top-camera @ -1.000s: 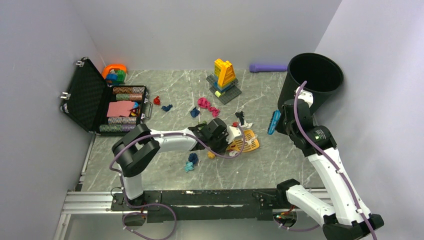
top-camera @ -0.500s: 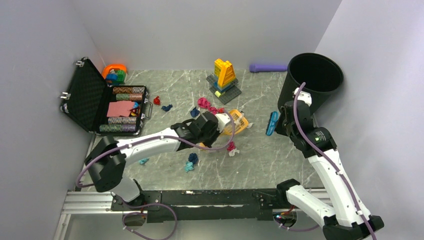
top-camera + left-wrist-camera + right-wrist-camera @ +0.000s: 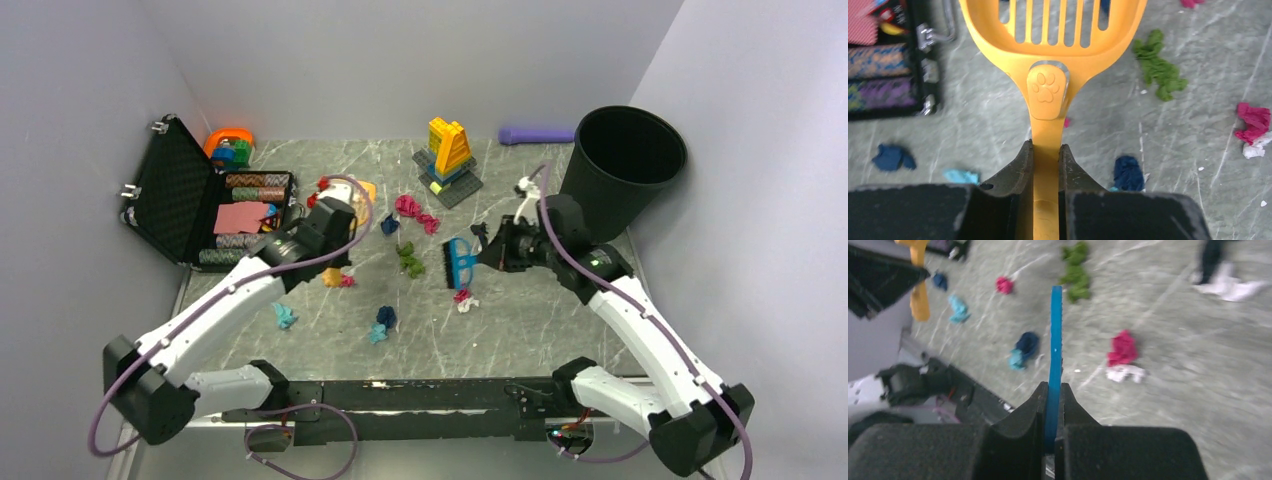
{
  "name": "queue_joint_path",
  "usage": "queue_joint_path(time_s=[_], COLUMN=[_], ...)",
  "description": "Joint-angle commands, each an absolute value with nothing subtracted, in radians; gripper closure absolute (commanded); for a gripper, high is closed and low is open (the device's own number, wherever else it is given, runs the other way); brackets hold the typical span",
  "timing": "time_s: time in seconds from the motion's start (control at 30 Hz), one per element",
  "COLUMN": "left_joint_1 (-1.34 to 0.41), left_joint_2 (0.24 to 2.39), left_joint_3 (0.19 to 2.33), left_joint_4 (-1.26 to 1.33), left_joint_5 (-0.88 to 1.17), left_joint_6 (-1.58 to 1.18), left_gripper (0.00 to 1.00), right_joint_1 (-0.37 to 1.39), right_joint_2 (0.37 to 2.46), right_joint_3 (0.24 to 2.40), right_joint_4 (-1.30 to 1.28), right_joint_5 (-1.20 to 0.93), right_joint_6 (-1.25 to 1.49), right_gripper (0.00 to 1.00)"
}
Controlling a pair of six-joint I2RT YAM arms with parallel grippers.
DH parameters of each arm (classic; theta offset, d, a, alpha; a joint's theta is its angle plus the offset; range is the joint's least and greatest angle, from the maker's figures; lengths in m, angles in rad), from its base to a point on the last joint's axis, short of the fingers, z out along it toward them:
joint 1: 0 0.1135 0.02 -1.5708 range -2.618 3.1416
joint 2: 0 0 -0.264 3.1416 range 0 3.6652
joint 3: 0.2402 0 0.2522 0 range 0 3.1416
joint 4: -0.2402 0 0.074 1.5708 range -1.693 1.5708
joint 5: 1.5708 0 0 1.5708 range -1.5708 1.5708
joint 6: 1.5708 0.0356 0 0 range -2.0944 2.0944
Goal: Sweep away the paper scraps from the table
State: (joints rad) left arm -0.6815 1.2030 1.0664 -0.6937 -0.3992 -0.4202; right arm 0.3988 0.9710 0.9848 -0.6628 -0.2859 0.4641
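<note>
Paper scraps lie scattered on the grey-green table: a pink one, a green one, a dark blue one, a teal one and a pink-white one. My left gripper is shut on the handle of an orange slotted scoop, held above the table beside the case. My right gripper is shut on a blue brush hanging over the middle. The green scrap and pink-white scrap flank the brush.
An open black case with striped chips sits at the left edge. A yellow-orange brick build and a purple cylinder stand at the back. A tall black bin is at the back right. A black rail runs along the near edge.
My left arm swung the scoop from the table's middle to the back left, near the case. My right arm carried the brush left from beside the bin toward the centre.
</note>
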Motion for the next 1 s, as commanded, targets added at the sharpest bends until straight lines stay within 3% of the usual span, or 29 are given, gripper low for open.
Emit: queue_joint_path(time_s=[0.0, 0.43, 0.6, 0.97], left_joint_1=[-0.599, -0.269, -0.208, -0.177], left_joint_2=[1.060, 1.000, 1.068, 1.121], left_joint_3=[1.114, 1.243, 1.389, 1.617], left_joint_4=[-0.869, -1.000, -1.063, -1.190], left_joint_5=[-0.442, -0.265, -0.214, -0.246], left_joint_6=[-0.479, -0.357, -0.382, -0.384], left_gripper=[1.00, 1.00, 1.00, 1.00], right_joint_1=[0.557, 0.978, 1.028, 1.107], right_joint_2=[1.008, 1.473, 1.661, 1.979], right_joint_3=[0.967, 1.032, 1.120, 1.515], right_joint_4=[-0.417, 0.091, 0.245, 0.250], right_joint_5=[-0.377, -0.066, -0.093, -0.196], right_joint_6=[0.558, 0.885, 0.984, 0.992], right_gripper=[1.00, 1.00, 1.00, 1.00])
